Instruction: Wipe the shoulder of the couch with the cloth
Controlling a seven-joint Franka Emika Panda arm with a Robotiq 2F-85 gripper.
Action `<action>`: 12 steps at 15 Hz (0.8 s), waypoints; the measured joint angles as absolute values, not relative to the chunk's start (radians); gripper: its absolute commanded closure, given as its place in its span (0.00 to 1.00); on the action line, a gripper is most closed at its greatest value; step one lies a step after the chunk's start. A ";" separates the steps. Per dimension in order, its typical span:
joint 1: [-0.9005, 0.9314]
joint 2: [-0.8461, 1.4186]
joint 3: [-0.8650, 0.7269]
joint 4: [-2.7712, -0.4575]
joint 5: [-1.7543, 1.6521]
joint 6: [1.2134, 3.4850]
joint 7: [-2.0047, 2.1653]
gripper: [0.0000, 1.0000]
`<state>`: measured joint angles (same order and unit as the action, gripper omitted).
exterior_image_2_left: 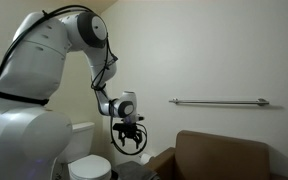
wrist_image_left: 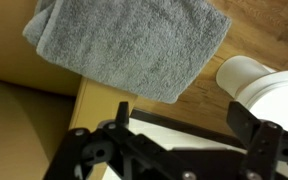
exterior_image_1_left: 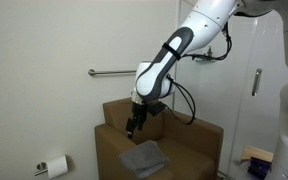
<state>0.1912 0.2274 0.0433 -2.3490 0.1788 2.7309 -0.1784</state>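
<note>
A grey cloth (exterior_image_1_left: 142, 158) lies flat on the brown couch (exterior_image_1_left: 199, 140), on its front part. In the wrist view the cloth (wrist_image_left: 134, 45) fills the top of the frame, resting on the brown surface. My gripper (exterior_image_1_left: 134, 125) hangs above the couch, just behind and above the cloth, and does not touch it. In the wrist view both fingers (wrist_image_left: 184, 125) stand wide apart with nothing between them. In an exterior view the gripper (exterior_image_2_left: 129, 140) hovers left of the couch (exterior_image_2_left: 219, 155), and the cloth is hard to make out there.
A metal grab bar (exterior_image_1_left: 114, 72) runs along the wall behind the couch and shows in both exterior views (exterior_image_2_left: 219, 102). A white toilet (exterior_image_2_left: 89, 168) stands beside the couch. A toilet paper roll (exterior_image_1_left: 54, 167) hangs low on the wall. A glass door (exterior_image_1_left: 254, 90) is nearby.
</note>
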 measured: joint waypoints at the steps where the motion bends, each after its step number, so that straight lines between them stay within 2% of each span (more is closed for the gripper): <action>1: 0.180 0.241 0.060 -2.363 0.188 2.731 -0.178 0.00; 6: 0.071 0.344 0.180 -2.401 0.308 2.769 -0.219 0.00; 12: 0.118 0.471 0.062 -2.380 0.112 2.950 -0.105 0.00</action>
<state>0.1179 0.4714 0.0617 -2.3802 0.1119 2.9497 -0.1050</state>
